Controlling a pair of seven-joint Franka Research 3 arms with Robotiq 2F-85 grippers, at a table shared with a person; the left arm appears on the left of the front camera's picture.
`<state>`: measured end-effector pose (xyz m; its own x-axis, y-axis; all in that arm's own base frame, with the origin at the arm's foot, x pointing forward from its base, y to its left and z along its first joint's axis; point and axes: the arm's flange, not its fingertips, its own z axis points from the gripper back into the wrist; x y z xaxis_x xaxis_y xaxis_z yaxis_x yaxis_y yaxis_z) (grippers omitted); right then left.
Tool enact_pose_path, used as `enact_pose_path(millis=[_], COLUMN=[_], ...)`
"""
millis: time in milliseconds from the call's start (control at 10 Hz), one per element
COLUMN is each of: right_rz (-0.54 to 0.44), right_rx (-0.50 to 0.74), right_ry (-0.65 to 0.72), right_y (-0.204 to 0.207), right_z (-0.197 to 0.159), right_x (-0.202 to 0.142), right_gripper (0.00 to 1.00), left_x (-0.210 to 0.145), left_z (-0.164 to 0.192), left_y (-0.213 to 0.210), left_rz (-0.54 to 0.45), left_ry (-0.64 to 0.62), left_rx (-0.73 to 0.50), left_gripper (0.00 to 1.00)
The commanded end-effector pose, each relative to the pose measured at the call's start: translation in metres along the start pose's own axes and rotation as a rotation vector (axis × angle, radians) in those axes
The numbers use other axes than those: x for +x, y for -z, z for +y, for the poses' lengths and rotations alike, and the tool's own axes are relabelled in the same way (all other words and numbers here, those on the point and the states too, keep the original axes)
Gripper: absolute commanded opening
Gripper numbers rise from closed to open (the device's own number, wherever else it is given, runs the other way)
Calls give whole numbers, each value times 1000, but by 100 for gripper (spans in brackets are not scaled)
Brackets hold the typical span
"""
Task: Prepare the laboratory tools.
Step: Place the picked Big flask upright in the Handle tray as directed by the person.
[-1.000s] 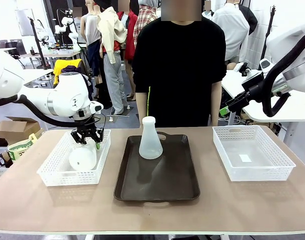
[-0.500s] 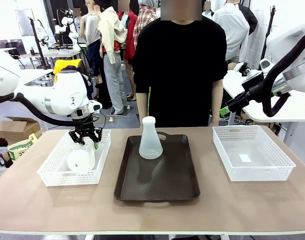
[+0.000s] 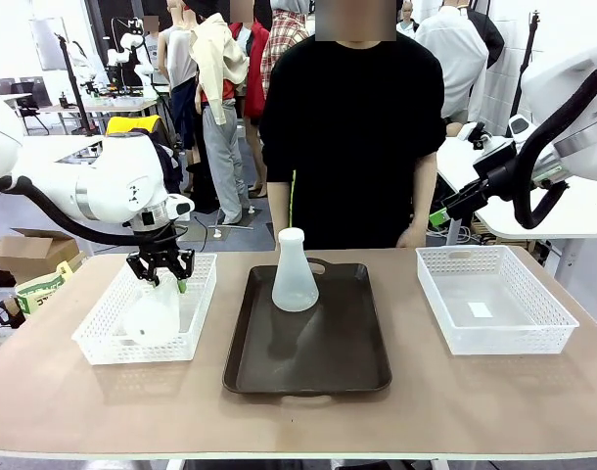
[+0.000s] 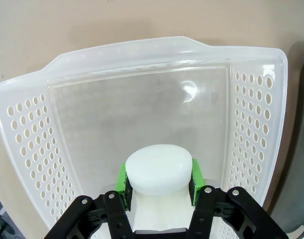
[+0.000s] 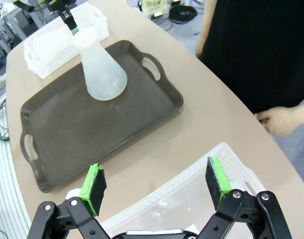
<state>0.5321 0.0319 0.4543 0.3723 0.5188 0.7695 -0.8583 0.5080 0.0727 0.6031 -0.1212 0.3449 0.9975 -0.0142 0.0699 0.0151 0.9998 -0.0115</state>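
My left gripper (image 3: 161,277) is shut on the neck of a frosted-white conical flask (image 3: 152,313), which hangs base-down inside the left white mesh basket (image 3: 98,338). In the left wrist view the green pads (image 4: 123,180) clamp the flask's neck (image 4: 158,172) above the basket floor (image 4: 142,109). A second flask (image 3: 295,272) stands upright at the far end of the dark brown tray (image 3: 308,362); it also shows as the flask (image 5: 99,67) on the tray (image 5: 72,129) in the right wrist view. My right gripper (image 5: 157,181) is open and empty, high above the right basket (image 5: 192,199).
A right white mesh basket (image 3: 494,304) holds a small label. A person in black stands at the far table edge, one hand (image 5: 279,119) resting near the right basket. The right arm (image 3: 533,186) hangs above the table's right side.
My left gripper has lifted the flask and shifted slightly left; the flask has begun to swing up from lying in the basket but is still tilted. The right arm has not moved.
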Motion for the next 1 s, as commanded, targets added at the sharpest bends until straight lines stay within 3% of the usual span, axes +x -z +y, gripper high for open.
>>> enact_pose_path(millis=[0,900], right_rz=[18,18], right_rx=[-1,-1], right_ry=[7,7], right_y=[-1,-1], right_z=[1,1], right_x=[0,0], right_gripper=[100,100], left_x=[-10,-51], left_z=[3,7], left_y=[-8,-79], left_rz=[-9,-122], left_ry=[33,114], left_rx=[7,-58], left_gripper=[0,0])
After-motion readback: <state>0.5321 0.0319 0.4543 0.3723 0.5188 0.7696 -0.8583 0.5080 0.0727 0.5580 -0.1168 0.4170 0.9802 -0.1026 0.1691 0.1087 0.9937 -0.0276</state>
